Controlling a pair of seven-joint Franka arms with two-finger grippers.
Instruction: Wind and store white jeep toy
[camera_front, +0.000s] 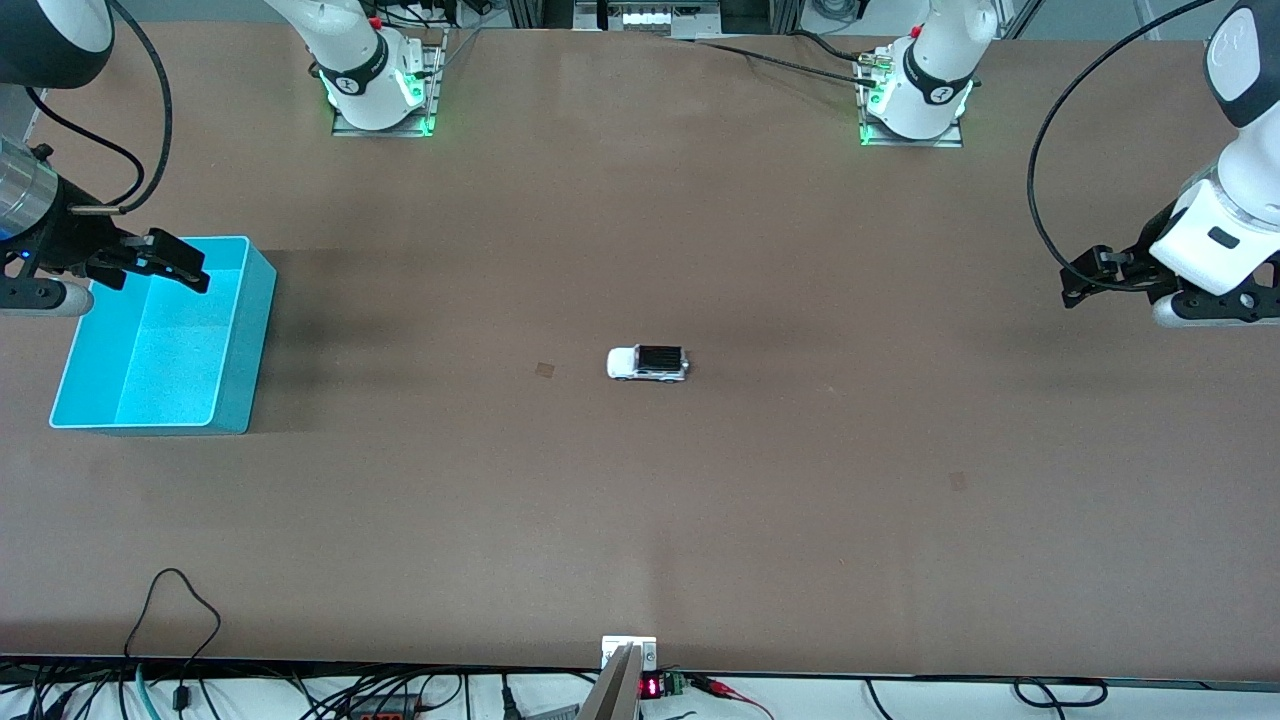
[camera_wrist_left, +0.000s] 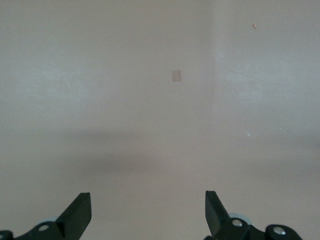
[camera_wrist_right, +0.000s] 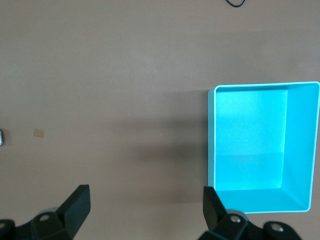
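Note:
The white jeep toy (camera_front: 647, 363), tiny with a black roof panel, stands on its wheels at the middle of the brown table. A sliver of it shows at the edge of the right wrist view (camera_wrist_right: 1, 136). The turquoise bin (camera_front: 250, 330) stands empty at the right arm's end of the table and shows in the right wrist view (camera_wrist_right: 211, 140). My right gripper (camera_front: 170, 262) hangs open and empty over the bin's edge; in its wrist view (camera_wrist_right: 145, 197) its jaws stand wide apart. My left gripper (camera_front: 1085, 275) hangs open and empty over bare table at the left arm's end (camera_wrist_left: 148, 205).
Small tape marks lie on the table beside the jeep (camera_front: 545, 369) and nearer the front camera (camera_front: 958, 481); one shows in the left wrist view (camera_wrist_left: 176, 75). A cable loop (camera_front: 180, 610) and a small device (camera_front: 628, 655) sit at the table's front edge.

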